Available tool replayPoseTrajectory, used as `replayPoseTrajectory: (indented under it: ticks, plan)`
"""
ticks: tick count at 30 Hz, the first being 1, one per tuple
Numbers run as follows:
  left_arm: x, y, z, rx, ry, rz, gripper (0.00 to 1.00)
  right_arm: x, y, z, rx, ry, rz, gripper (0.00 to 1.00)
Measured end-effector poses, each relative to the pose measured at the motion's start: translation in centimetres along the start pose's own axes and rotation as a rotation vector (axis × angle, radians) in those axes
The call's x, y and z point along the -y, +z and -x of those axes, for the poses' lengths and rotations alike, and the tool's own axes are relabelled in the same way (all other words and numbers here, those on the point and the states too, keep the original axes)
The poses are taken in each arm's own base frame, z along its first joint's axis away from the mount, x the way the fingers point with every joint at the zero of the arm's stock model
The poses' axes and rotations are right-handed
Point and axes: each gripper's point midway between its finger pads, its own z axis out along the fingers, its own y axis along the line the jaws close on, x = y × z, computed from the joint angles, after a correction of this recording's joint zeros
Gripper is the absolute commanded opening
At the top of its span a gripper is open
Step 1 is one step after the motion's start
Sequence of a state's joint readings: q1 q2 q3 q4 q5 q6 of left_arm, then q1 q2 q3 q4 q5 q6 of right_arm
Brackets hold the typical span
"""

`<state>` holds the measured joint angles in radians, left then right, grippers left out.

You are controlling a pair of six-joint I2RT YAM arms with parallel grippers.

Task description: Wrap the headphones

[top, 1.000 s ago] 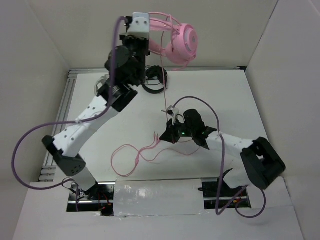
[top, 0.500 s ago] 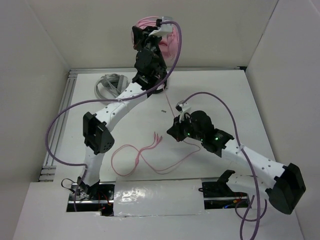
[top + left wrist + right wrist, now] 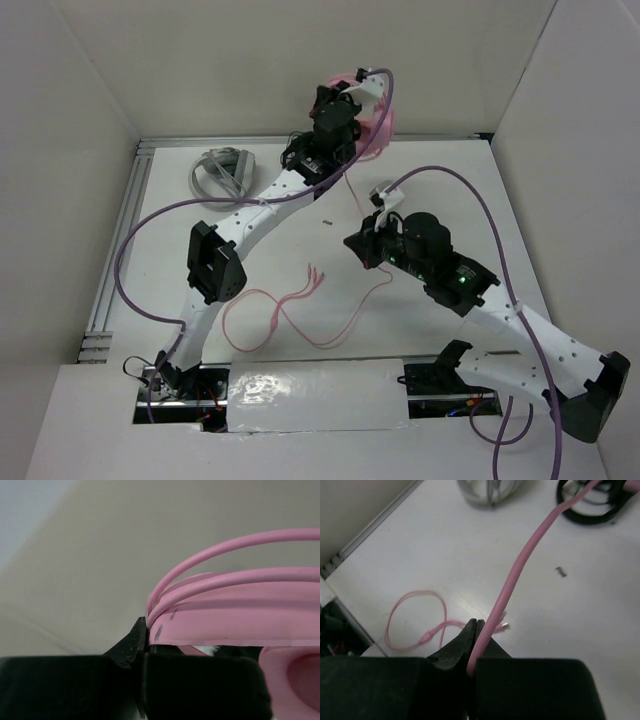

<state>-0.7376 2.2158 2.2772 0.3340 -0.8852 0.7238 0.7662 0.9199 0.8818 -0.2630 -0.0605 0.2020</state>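
Observation:
The pink headphones (image 3: 372, 112) hang in the air at the back wall, held by my left gripper (image 3: 345, 100). In the left wrist view that gripper (image 3: 145, 632) is shut on the pink headband (image 3: 230, 625), with its thin frame bars arching over it. The thin pink cable (image 3: 353, 195) runs down to my right gripper (image 3: 360, 243), which is shut on it above the table's middle; it shows in the right wrist view (image 3: 474, 630), pinching the cable (image 3: 520, 565). The loose cable end (image 3: 270, 315) lies in loops on the table (image 3: 415, 615).
Grey-white headphones (image 3: 220, 170) lie at the back left (image 3: 490, 490). Black headphones (image 3: 592, 505) lie at the back, mostly hidden by the left arm in the top view. A small dark piece (image 3: 326, 222) lies mid-table. White walls stand on three sides.
My left arm has swung the headphones a little to the right. My right arm has reached further up and back, carrying the cable with it.

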Motion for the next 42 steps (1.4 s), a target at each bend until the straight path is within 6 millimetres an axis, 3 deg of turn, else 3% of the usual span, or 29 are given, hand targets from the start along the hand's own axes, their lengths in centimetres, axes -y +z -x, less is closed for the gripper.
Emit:
replayPoseTrajectory:
  ticks: [2, 5, 9, 17, 21, 24, 28, 33, 38, 42]
  plan:
    - [4.2, -0.7, -1.9, -0.047, -0.022, -0.188, 0.00, 1.1, -1.0, 2.4, 0.076, -0.011, -0.076, 0.00]
    - [10.0, -3.7, -5.7, -0.170, -0.060, -0.510, 0.00, 3.2, -2.8, 5.2, 0.174, -0.009, -0.212, 0.00]
    - [12.4, -8.9, -9.3, -0.364, -0.107, -0.758, 0.00, 5.7, -5.0, 8.1, 0.263, -0.015, -0.369, 0.00]
    - [11.6, -17.0, -14.1, -0.639, -0.240, -0.960, 0.00, 9.8, -10.0, 13.5, 0.367, -0.087, -0.611, 0.00]
    - [10.0, -21.1, -16.5, -0.732, -0.307, -1.007, 0.00, 11.7, -9.7, 13.0, 0.309, -0.117, -0.680, 0.00]
    - [8.6, -23.4, -17.3, -0.760, -0.335, -1.033, 0.00, 13.1, -8.2, 12.0, 0.241, -0.143, -0.688, 0.00]
    - [7.6, -25.2, -17.6, -0.760, -0.363, -1.050, 0.00, 14.3, -5.5, 10.8, 0.148, -0.187, -0.630, 0.00]
    - [7.8, -26.0, -17.9, -0.792, -0.378, -1.055, 0.00, 12.2, -2.6, 11.8, 0.125, -0.246, -0.439, 0.00]
    - [8.2, -26.3, -18.1, -0.822, -0.402, -1.058, 0.00, 10.2, -2.2, 13.1, 0.155, -0.285, -0.332, 0.00]
    - [9.1, -26.6, -19.0, -0.871, -0.417, -1.054, 0.00, 10.0, -1.9, 14.0, 0.163, -0.292, -0.321, 0.00]
